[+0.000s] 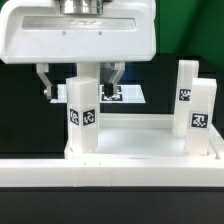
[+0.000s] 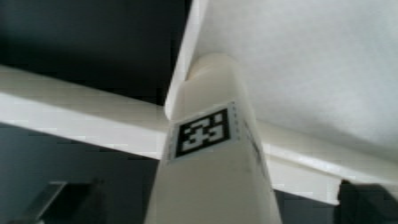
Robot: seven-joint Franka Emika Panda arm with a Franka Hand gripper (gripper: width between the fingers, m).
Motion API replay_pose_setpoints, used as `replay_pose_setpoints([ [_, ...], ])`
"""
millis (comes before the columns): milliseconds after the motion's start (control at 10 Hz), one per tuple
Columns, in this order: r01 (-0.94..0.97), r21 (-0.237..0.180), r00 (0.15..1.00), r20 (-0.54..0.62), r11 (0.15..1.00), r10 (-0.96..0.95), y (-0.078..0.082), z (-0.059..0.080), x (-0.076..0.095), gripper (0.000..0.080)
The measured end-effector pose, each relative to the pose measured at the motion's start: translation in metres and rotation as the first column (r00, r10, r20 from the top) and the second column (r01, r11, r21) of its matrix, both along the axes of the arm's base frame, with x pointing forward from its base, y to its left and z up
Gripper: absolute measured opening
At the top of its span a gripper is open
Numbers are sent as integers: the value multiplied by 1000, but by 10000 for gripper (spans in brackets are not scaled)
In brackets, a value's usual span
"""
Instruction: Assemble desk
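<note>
Judging by the leg [image 1: 83,112] standing upright in the tabletop's [image 1: 140,135] corner socket, 1 of 4 legs standing on the tabletop, closing the fingers on it to turn it seems wisest, since the gripper [image 1: 80,80] hangs wide open around its top, holding nothing.

Desk partly assembled, legs standing upright in corner sockets.
White tray-like tabletop [image 1: 140,140] lying flat, rim up. One white square-section leg [image 1: 83,115] upright at the tabletop's corner on the exterior view's left, tag facing the camera, another behind it; two more tagged legs [image 1: 197,112] upright at the two right-hand corners.
</note>
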State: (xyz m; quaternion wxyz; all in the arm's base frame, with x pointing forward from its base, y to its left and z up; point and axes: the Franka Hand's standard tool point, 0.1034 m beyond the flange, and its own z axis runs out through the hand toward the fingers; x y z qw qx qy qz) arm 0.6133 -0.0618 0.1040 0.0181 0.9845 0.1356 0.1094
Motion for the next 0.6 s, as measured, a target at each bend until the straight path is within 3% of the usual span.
replay_pose_setpoints([
  [100,-1,0,1000,-1,1000,1,0,0,0,557],
  [200,1,0,1000,-1,1000,-1,0,-1,0,557],
  [300,6,2,1000,-2,1000,-6,0,-1,0,375],
  [400,27,6,1000,-1,1000,-27,0,-1,0,289],
  [600,124,40,992,-1,991,-124,-2,-2,-1,289],
])
